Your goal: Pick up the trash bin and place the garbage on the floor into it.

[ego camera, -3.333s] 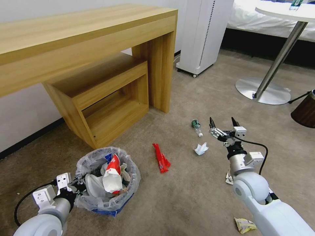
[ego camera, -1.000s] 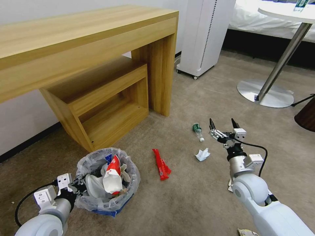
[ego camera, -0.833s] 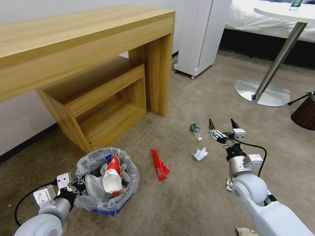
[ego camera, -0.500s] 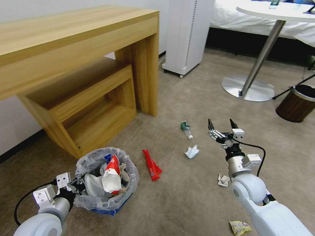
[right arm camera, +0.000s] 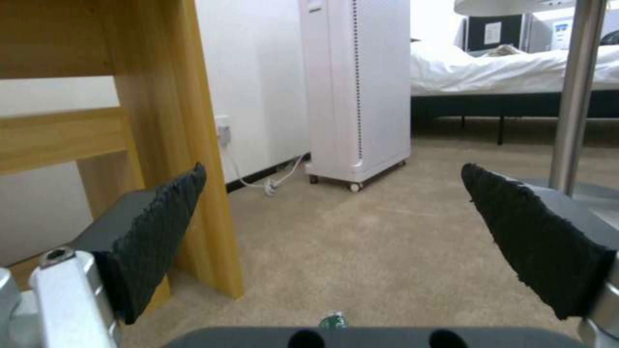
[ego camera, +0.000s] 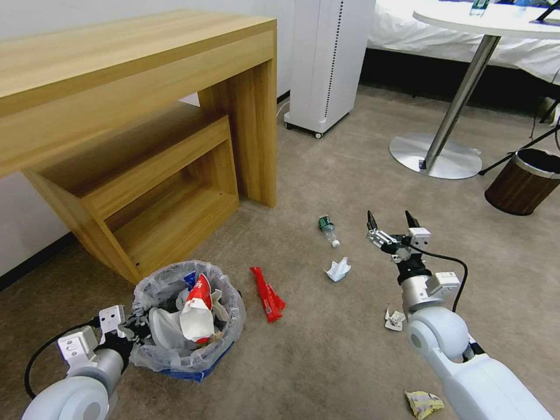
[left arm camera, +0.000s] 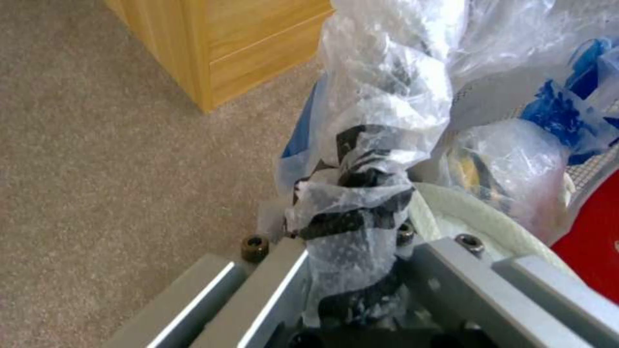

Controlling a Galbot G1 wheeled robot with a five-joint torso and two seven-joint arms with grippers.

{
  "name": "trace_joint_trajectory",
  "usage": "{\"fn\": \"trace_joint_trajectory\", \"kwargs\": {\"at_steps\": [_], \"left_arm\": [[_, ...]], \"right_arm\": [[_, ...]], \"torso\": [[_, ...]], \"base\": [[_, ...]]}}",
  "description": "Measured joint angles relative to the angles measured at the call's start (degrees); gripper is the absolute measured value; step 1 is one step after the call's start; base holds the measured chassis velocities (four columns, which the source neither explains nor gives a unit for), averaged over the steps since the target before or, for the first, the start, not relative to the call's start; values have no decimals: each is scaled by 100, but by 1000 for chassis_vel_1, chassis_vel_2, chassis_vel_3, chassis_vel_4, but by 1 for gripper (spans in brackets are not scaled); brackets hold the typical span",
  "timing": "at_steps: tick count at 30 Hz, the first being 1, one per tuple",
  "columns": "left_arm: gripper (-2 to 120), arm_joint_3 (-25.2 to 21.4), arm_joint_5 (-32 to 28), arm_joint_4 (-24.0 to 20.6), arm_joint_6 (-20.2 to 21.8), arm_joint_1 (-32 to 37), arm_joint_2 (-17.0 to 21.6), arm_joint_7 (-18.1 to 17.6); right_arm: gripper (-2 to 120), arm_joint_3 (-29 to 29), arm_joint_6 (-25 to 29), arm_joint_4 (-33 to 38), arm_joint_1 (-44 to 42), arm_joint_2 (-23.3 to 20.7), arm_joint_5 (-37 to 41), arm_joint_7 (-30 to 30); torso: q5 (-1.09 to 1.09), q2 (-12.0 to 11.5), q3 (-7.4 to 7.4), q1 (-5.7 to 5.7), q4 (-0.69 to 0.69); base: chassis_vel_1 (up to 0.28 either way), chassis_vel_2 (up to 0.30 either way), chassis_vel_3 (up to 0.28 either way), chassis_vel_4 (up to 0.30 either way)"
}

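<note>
Your blue trash bin (ego camera: 186, 318) is held up off the carpet, already stuffed.
Your left gripper (ego camera: 133, 331) is clamped on its bag-covered rim. Red wrappers (ego camera: 265, 286), crumpled paper (ego camera: 338, 269) and a small bottle (ego camera: 328, 228) lie beyond; your right gripper (ego camera: 389, 223) hovers spread wide and empty just right of the bottle.

Right gripper (ego camera: 391, 221) agape, left gripper (ego camera: 131, 326) clamped
</note>
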Motion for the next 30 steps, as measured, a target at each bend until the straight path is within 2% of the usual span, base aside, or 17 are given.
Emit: {"fn": "trace_joint_trajectory", "kwargs": {"at_steps": [17, 21, 24, 25, 28, 30], "left_arm": [[0, -11, -4, 65, 7, -25, -69, -23], [0, 12, 37, 70, 7, -22, -119, -15], [0, 20, 69, 64, 5, 3, -172, -6], [0, 20, 69, 64, 5, 3, -172, -6], [0, 5, 88, 35, -24, 49, -205, 2], [0, 3, 97, 34, -32, 58, -215, 3]], "right_arm": [[100, -181, -74, -13, 93, -47, 135, 99], [100, -243, -444, 92, 137, -119, 367, 303], [100, -469, -1239, 217, 390, -168, 1185, 687], [100, -469, -1239, 217, 390, -168, 1185, 687], [100, -853, -1712, 124, 806, -162, 1864, 1017], [100, -931, -1770, 81, 894, -150, 1946, 1070]], "torso": [[0, 0, 0, 0, 0], [0, 0, 0, 0, -1], [0, 0, 0, 0, -1], [0, 0, 0, 0, -1], [0, 0, 0, 0, 0], [0, 0, 0, 0, 0]], "base": [[0, 0, 0, 0], [0, 0, 0, 0], [0, 0, 0, 0], [0, 0, 0, 0], [0, 0, 0, 0], [0, 0, 0, 0]]}}
